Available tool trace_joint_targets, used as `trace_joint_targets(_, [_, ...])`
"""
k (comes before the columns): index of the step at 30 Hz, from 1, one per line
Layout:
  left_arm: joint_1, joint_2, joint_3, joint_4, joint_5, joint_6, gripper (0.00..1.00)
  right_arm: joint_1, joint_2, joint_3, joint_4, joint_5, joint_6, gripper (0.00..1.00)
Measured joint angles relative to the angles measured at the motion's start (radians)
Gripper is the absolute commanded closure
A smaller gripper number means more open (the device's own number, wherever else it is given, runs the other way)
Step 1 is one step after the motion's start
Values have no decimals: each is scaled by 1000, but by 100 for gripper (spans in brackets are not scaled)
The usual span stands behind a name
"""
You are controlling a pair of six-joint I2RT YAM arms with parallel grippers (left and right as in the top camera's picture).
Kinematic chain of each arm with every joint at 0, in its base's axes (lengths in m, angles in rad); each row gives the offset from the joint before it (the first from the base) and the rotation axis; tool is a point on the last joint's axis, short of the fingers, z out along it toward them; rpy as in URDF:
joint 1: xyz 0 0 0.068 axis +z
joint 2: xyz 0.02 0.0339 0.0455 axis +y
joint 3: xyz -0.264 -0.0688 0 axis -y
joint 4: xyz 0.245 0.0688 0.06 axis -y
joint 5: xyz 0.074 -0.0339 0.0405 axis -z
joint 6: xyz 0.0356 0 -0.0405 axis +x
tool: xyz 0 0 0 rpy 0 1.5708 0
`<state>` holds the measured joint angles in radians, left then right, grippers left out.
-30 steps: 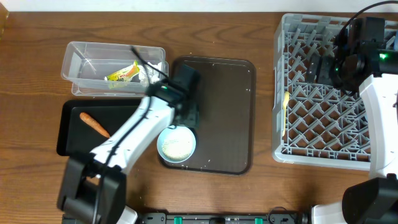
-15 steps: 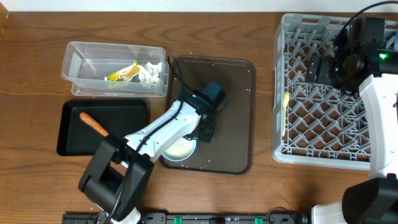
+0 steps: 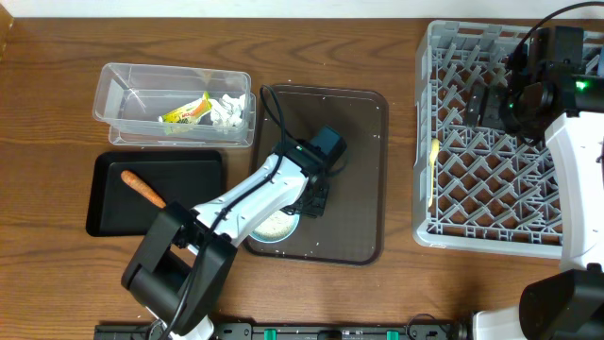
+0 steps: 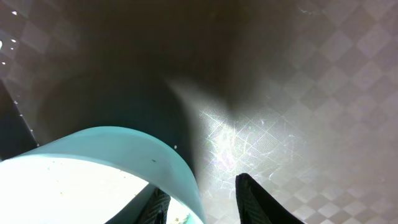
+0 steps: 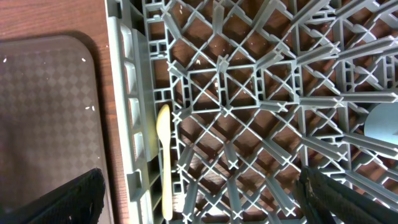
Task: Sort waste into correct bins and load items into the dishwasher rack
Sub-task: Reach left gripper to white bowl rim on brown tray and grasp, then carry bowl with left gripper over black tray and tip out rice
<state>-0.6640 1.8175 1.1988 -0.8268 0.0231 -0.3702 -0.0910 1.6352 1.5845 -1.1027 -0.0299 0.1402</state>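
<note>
The light blue bowl [image 3: 267, 229] with white rice in it stands on the dark brown serving tray [image 3: 354, 142]. My left gripper [image 3: 310, 200] is open and straddles the bowl's right rim. In the left wrist view, one finger is inside the bowl [image 4: 118, 152] and the other outside, with the gripper [image 4: 200, 190] over the rim. My right gripper [image 3: 475, 106] hangs open and empty over the grey dishwasher rack [image 3: 510, 189]; it also shows in the right wrist view [image 5: 208, 205]. The pale yellow spoon [image 3: 434, 175] [image 5: 163, 155] lies along the rack's left edge.
The clear tub [image 3: 123, 94] holds the yellow-green wrapper [image 3: 186, 111] and white tissue [image 3: 227, 111]. The black tray [image 3: 189, 179] holds the orange-brown stick [image 3: 143, 188]. Loose rice grains dot the brown tray [image 5: 43, 93]. A light blue item [image 5: 382, 121] sits in the rack.
My left arm swung right from over the bowl's far side to its right rim and came down around it. In the last half second it barely moved. The right arm stayed still.
</note>
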Motion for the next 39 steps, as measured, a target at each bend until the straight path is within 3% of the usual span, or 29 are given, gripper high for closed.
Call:
trace_joint_targets(5, [0, 42, -6, 2, 0, -3, 69, 0, 0, 0, 0, 0, 0, 4])
trace_joint_targets(16, [0, 50, -14, 21, 0, -27, 94, 0, 0, 0, -3, 0, 0, 4])
trace_joint_targets(32, [6, 21, 68, -61, -85, 8, 94, 0, 0, 0, -7, 0, 0, 5])
trace_joint_targets(39, [122, -107, 71, -92, -72, 12, 94, 0, 0, 0, -7, 0, 0, 6])
